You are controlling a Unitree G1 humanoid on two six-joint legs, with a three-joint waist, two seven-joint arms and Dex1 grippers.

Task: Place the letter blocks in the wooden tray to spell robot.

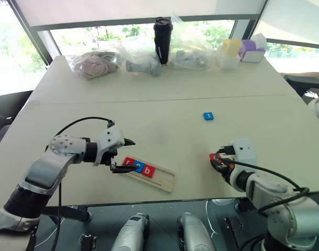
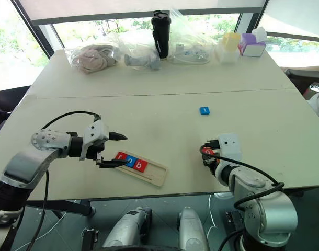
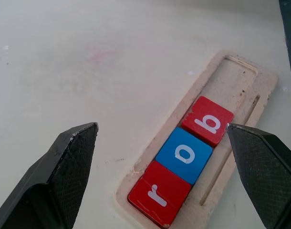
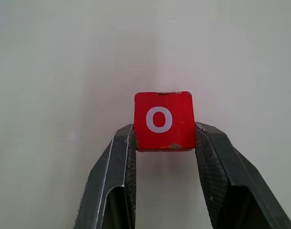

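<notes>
Letter blocks r, o and b already sit in the wooden tray (image 1: pixel 162 180) at lower centre of the left eye view, filling its left end; the left gripper (image 1: pixel 123 155) hangs spread wide just left of them. At lower right, the right gripper (image 1: pixel 217 162) shows red at its tips, and the blue t block (image 1: pixel 208 116) lies alone right of centre, well apart from the tray.

Right eye view: same layout, tray (image 2: pixel 157 175) lower centre, t tile upper right of centre.

Left wrist view: the red r (image 3: pixel 160 194), blue o (image 3: pixel 184 155) and red b (image 3: pixel 207 120) touch in a row in the slot, empty slot beyond the b.

Right wrist view: the red o block (image 4: pixel 163 120) is pinched at its lower sides between the fingertips (image 4: pixel 124 143).

Risk, as I judge it: the grip catches only the tile's lower part, so it could pivot or slip out on the way to the tray, or land askew on the slot's edge and nudge the b.
</notes>
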